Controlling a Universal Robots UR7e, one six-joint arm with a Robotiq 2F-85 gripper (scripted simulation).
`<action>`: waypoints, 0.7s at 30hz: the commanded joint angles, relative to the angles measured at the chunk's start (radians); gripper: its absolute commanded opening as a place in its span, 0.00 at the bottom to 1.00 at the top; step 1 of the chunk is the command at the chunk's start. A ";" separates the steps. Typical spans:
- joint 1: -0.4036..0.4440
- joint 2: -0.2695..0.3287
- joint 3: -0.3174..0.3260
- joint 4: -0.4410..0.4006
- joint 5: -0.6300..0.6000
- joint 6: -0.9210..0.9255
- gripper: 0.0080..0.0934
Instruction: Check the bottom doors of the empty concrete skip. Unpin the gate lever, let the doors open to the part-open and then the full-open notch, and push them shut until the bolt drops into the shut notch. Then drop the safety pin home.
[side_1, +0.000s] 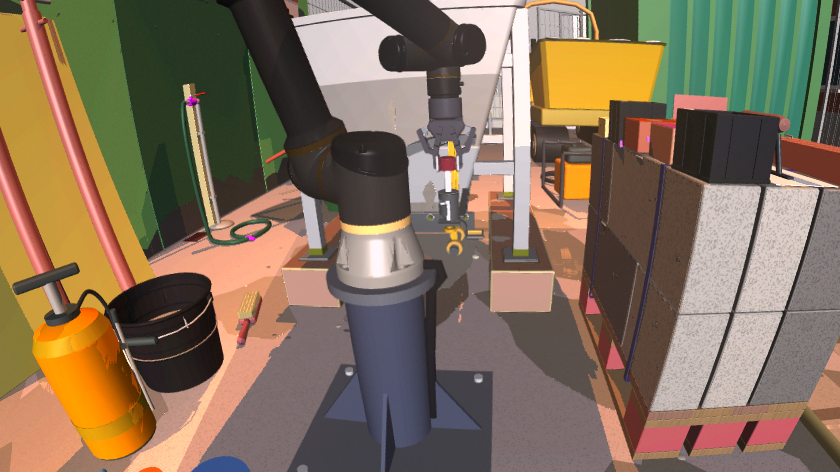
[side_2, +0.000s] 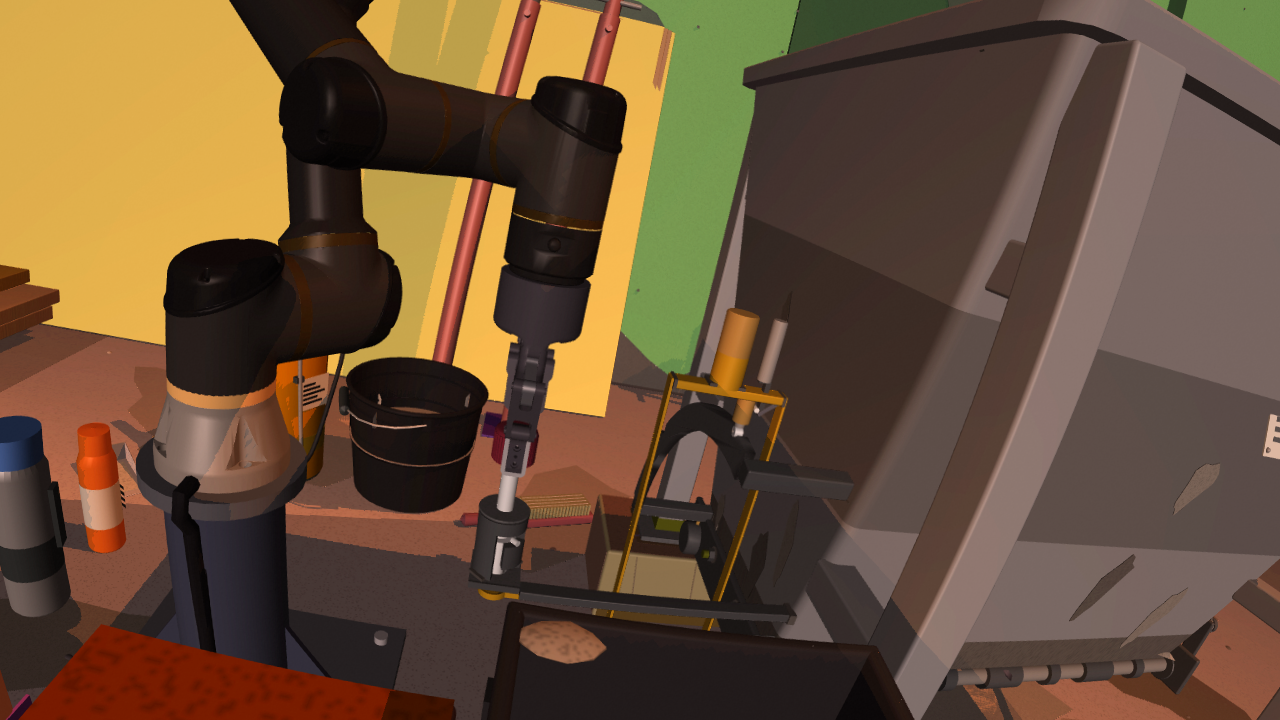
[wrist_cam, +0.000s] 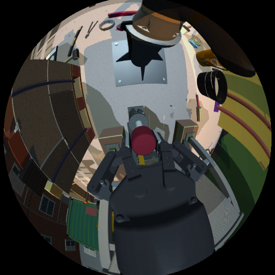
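Note:
Under the grey concrete skip (side_1: 411, 111), the safety pin (side_1: 448, 166) stands upright with its red knob (wrist_cam: 143, 140) on top and its pale shank running down into a dark socket (side_2: 499, 544). The socket sits at the near end of the dark gate lever (side_2: 644, 602), which reaches back to a yellow-framed notch plate (side_2: 707, 475) on the skip's side. My gripper (side_1: 448, 159) points straight down over the pin, and its fingers are closed on the red knob from either side. The skip's bottom doors are hidden from every camera.
A black bucket (side_1: 167, 329) and an orange sprayer (side_1: 88, 381) stand left of my base (side_1: 387, 376). A strapped stack of blocks (side_1: 710, 293) on a pallet fills the right side. The skip's legs rest on two wooden blocks (side_1: 521, 287), and a brush (side_1: 248, 314) lies on the ground.

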 joint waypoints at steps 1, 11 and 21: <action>0.000 0.000 0.000 -0.001 0.000 0.000 0.38; 0.000 0.000 0.000 -0.001 0.000 0.000 0.15; 0.000 0.000 0.000 -0.001 0.000 0.000 0.00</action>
